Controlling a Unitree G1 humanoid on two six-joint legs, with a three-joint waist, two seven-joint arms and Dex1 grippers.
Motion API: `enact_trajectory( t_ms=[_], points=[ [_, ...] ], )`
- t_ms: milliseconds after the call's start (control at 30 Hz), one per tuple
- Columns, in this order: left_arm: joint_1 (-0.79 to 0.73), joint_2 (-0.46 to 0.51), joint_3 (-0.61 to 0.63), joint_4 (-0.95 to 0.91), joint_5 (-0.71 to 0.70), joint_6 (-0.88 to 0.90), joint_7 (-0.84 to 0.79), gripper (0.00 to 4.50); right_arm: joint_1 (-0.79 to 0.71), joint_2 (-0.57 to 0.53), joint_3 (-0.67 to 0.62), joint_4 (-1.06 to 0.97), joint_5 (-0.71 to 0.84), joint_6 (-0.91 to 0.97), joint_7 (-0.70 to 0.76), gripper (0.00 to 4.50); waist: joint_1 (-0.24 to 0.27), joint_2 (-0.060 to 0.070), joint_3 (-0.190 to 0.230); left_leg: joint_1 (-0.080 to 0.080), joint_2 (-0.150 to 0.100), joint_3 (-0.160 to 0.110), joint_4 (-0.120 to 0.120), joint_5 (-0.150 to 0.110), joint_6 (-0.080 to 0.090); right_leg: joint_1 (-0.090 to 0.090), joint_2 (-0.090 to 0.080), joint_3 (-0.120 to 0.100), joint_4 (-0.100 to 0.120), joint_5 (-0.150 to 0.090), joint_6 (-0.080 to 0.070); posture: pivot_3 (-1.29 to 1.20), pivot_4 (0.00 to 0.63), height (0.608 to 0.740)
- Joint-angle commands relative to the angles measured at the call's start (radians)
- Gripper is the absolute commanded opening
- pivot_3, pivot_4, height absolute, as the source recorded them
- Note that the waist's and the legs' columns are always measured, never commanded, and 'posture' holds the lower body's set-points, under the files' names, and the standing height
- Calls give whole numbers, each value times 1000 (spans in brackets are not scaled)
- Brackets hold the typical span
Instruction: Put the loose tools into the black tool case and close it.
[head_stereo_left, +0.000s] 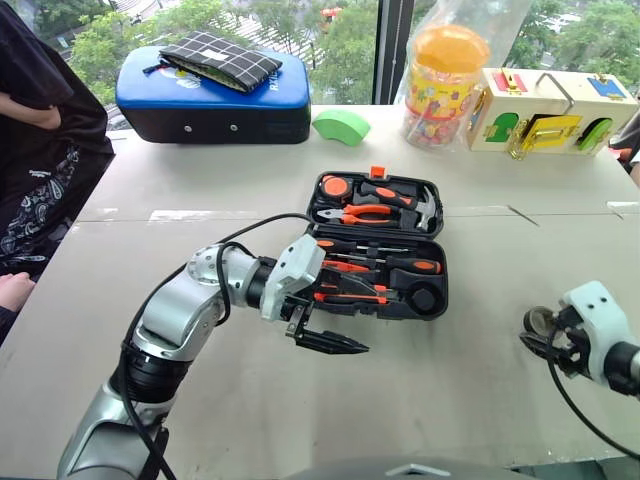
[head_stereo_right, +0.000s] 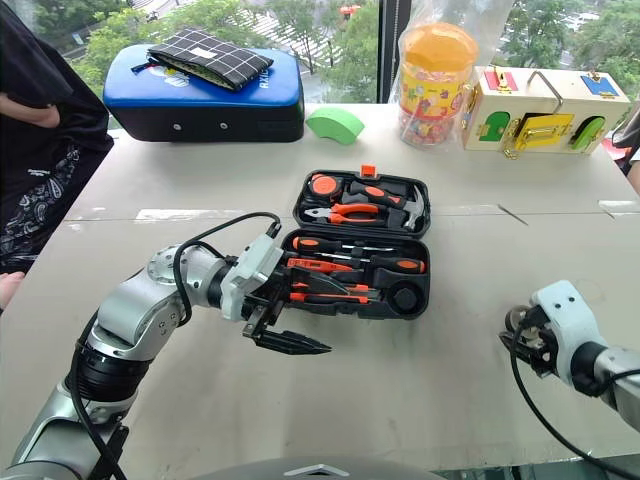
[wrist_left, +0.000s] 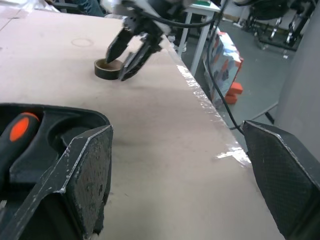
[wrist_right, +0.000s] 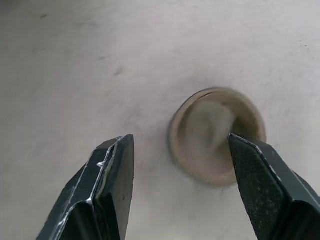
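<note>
The black tool case (head_stereo_left: 443, 285) lies open in the middle of the table. Orange-and-black screwdrivers (head_stereo_left: 400, 265) sit in its near half, and pliers and a hammer in its far half. My left gripper (head_stereo_left: 330, 343) hovers just in front of the case's near left corner, open with nothing between its fingers (wrist_left: 90, 175). A small dark ring of tape (wrist_right: 216, 135) lies flat on the table at the right. My right gripper (wrist_right: 182, 165) is open and points down at it; one finger (wrist_right: 265, 185) is over the ring's edge, the other stands apart beside it.
At the back stand a blue-topped padded case (head_stereo_left: 215, 95) with a checked pouch on it, a green block (head_stereo_left: 342, 125), an orange-lidded jar (head_stereo_left: 445, 85) and a wooden latch box (head_stereo_left: 550, 110). A person (head_stereo_left: 40, 150) is at the left. The table's edge (wrist_left: 200, 95) runs close to the tape.
</note>
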Motion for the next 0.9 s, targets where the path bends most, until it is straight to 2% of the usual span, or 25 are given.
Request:
enact_trajectory(
  t_ms=[33, 133, 167, 300, 400, 533, 633, 733, 900],
  points=[
    [22, 2, 17, -39, -1, -41, 24, 4172, -50, -24, 34, 44, -8, 31, 18, 1659, 0, 0, 0, 0, 0, 0, 0, 0, 0, 0, 0, 0, 0, 0, 0, 0, 150, 740],
    [50, 11, 22, -25, 9, -75, 28, 4172, -69, -38, 23, 39, 0, 44, 41, 269, -1, -1, 0, 0, 0, 0, 1, -1, -1, 0, 0, 0, 0, 0, 1, 0, 150, 740],
    [60, 13, 25, -21, 12, -84, 30, 4172, -70, -42, 14, 30, 5, 51, 50, 126, -1, -1, 0, 0, 0, 0, 2, -1, -1, 1, 0, 0, 0, -1, 2, 0, 150, 740],
    [107, 31, 40, -11, 23, -119, 35, 4172, -87, -66, -21, -60, 59, 25, 121, 126, 1, 0, 1, 0, 0, 0, 2, -1, -1, 1, 0, 0, 0, -2, 3, 0, 150, 740],
    [158, 50, 68, -28, 14, -123, 54, 4172, -202, -78, -8, -151, 159, 61, 152, 126, -8, 2, 2, 0, 1, 0, 1, -1, -1, 0, 0, 0, 0, -1, 2, 0, 150, 740],
    [213, 68, 118, -66, -21, -91, 97, 4172, -417, -60, 161, -173, 166, 64, 121, 126, -22, -1, 3, 1, 2, 0, 0, -1, -1, 0, 1, 0, 0, 0, 1, 0, 150, 740],
    [266, 86, 168, -125, -54, -68, 136, 4172, -564, 10, 350, -125, 121, 96, 65, 126, -23, -3, 4, 0, 2, 0, 0, -1, -2, 0, 0, -1, -1, 0, 1, 0, 150, 740],
    [277, 103, 201, -196, -93, -17, 183, 4172, -617, 6, 473, -91, 87, 110, 76, 126, -19, -4, 5, 0, 1, 0, 0, -1, -2, 0, 0, -1, -2, 0, 0, 0, 150, 740],
    [285, 117, 222, -255, -128, 38, 246, 4172, -687, 13, 546, -71, 103, 125, 121, 126, -22, -3, 5, -1, 1, 0, 1, -1, -2, 0, 0, -1, -1, 0, 1, 0, 150, 740]
  ],
)
